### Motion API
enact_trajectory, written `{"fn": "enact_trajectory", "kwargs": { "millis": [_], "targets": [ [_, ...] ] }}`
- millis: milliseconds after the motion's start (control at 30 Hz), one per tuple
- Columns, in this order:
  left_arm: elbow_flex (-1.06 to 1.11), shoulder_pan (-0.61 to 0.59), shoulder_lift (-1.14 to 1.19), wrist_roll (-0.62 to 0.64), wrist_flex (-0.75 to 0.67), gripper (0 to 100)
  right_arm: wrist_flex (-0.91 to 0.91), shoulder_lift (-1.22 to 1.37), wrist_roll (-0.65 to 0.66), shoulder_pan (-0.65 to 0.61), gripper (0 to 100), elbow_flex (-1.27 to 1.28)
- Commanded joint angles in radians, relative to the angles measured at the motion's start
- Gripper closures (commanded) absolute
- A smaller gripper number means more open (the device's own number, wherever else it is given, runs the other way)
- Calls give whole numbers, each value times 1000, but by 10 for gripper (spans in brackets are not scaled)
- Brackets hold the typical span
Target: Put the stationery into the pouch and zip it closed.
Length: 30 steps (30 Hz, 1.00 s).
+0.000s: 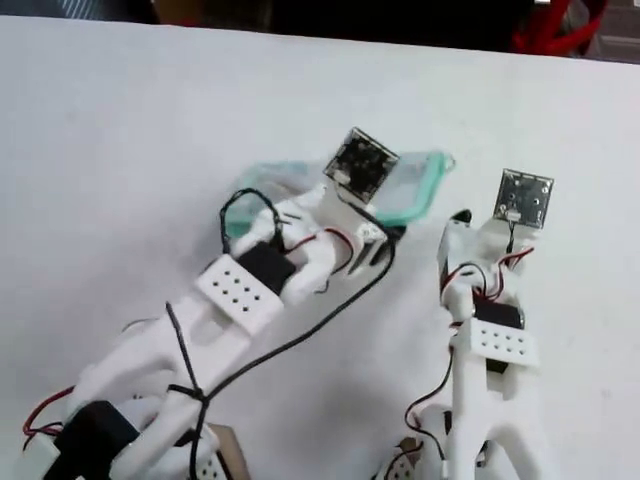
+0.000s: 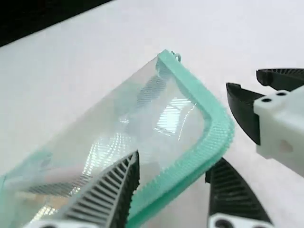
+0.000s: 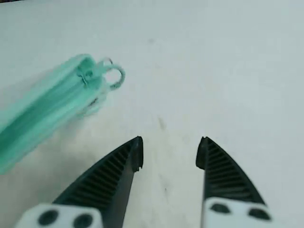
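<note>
1. Partly hidden in the high view, the pouch (image 1: 415, 182) lies on the white table (image 1: 120, 130). The left arm's wrist camera (image 1: 360, 162) covers its middle. Glare on the plastic blurs the contents, so I cannot tell what is inside.
2. The pouch is flat, with a clear, glossy face and a woven teal border (image 2: 209, 137) that rounds at the corner. A small ring-shaped zipper pull (image 3: 113, 76) sits at its end.
3. The left gripper (image 2: 173, 161) holds its ribbed black jaws apart. One is over the clear face, the other is off the pouch, and the teal border runs between them.
4. The right gripper (image 3: 170, 145) is partly open over bare table. The pouch's zipper end is near it but apart, off to one side of the jaws.
</note>
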Motion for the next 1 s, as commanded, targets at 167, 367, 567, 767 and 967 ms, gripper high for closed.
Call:
{"fn": "enact_trajectory", "kwargs": {
  "millis": [167,367,567,767,967],
  "targets": [
    [-247,84,-4,14,327,718,-45,1,-12,61,814,-5],
    [-356,136,-12,48,460,719,-45,1,-52,77,814,-5],
    [-560,19,-124,-106,643,772,-45,1,-52,77,814,-5],
    [-514,-334,-240,-118,640,976,-45,1,-52,74,814,-5],
    [-126,-599,-107,-109,219,977,-45,1,-48,70,815,-3]
  ]
}}
